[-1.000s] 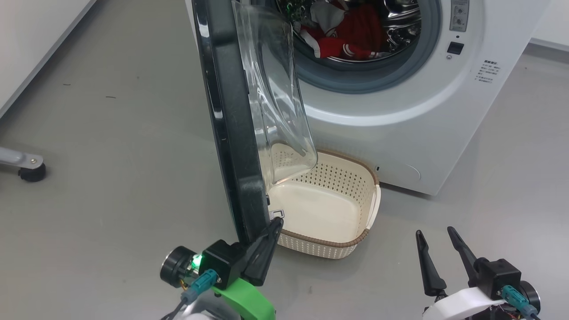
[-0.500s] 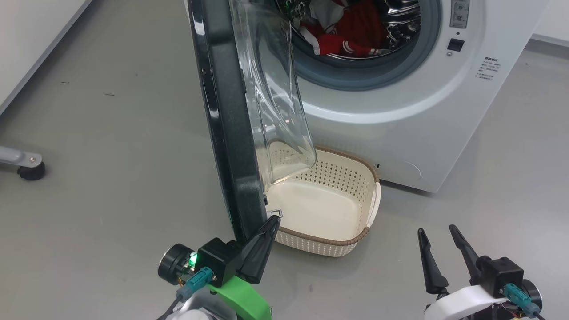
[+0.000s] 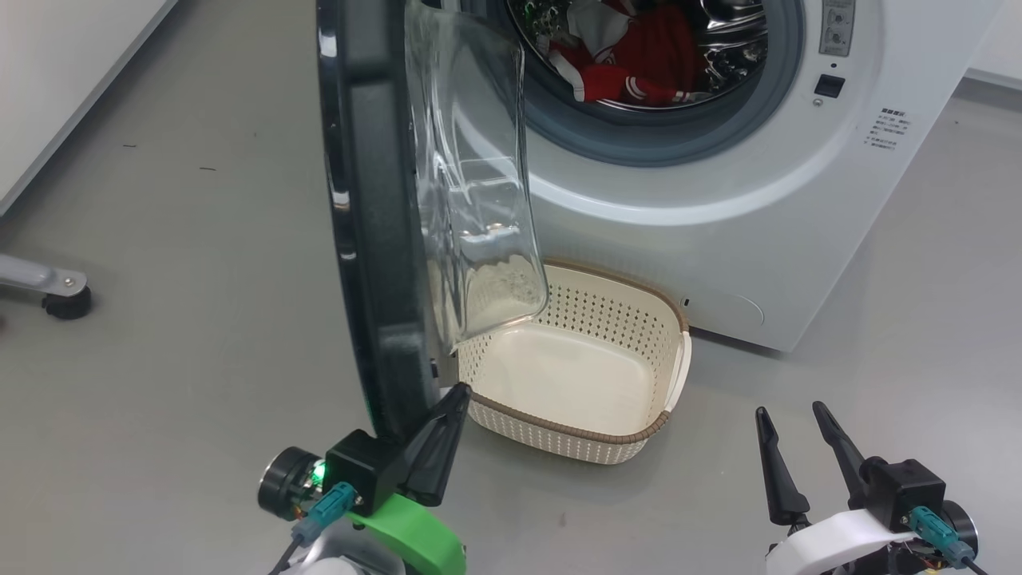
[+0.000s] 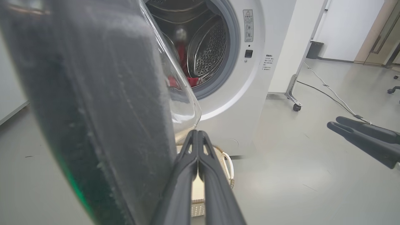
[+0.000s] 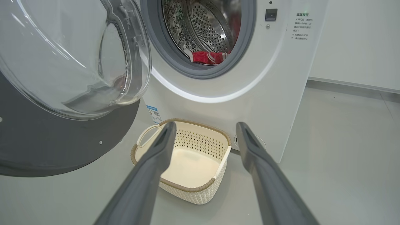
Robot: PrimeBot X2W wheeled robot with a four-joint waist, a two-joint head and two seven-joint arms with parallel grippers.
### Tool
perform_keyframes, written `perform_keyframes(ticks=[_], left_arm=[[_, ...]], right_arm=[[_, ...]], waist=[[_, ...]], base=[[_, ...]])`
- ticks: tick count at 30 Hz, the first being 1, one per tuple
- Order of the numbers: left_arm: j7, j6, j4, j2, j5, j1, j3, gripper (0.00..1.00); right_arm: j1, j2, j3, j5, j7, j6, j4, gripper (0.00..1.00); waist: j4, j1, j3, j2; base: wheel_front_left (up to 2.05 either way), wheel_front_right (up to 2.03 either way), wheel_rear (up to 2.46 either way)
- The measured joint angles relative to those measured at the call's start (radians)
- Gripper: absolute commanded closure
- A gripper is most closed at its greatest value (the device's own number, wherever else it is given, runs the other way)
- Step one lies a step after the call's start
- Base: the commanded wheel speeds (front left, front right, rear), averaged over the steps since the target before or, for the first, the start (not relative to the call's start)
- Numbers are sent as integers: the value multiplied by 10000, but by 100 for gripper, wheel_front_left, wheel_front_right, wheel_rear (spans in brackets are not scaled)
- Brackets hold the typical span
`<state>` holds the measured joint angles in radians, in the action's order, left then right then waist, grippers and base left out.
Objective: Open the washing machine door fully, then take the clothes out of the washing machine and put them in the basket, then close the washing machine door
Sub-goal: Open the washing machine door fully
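Observation:
The washing machine (image 3: 718,216) stands with its door (image 3: 367,239) swung out, edge-on to the head view, the glass bowl (image 3: 479,200) facing the drum. Red and white clothes (image 3: 631,64) lie inside the drum, clothes (image 5: 207,57). The cream basket (image 3: 559,431) sits empty on the floor below the opening. My left gripper (image 3: 455,395) is shut, its tip against the inner side of the door's lower edge, left gripper (image 4: 197,132) beside the black rim (image 4: 93,109). My right gripper (image 3: 786,415) hangs open to the right of the basket (image 5: 187,187), holding nothing.
A grey stand leg with a caster (image 3: 56,291) is on the floor at the left, near a white wall. Another wheeled leg (image 4: 295,103) and a cable lie on the floor past the washer's right side. Grey floor surrounds the basket.
The door has swung further open, toward the left, with my shut left gripper following at its lower edge. The right gripper stays open in place.

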<state>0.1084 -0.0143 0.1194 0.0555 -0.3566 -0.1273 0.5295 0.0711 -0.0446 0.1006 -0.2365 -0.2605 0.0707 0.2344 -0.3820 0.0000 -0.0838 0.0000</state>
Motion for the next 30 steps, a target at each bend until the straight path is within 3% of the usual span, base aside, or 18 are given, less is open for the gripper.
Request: perform_keyframes(ticks=[12, 30], left_arm=[[261, -414, 288, 309, -176, 96, -821, 100], [522, -690, 1212, 825, -470, -281, -2207, 100]], right_arm=[[0, 10, -25, 0, 0, 71, 13, 0], [-106, 23, -79, 67, 0, 104, -21, 0]], waist=[[-188, 0, 30, 0], [-157, 0, -216, 0]], base=[[0, 0, 0], [0, 0, 0]])
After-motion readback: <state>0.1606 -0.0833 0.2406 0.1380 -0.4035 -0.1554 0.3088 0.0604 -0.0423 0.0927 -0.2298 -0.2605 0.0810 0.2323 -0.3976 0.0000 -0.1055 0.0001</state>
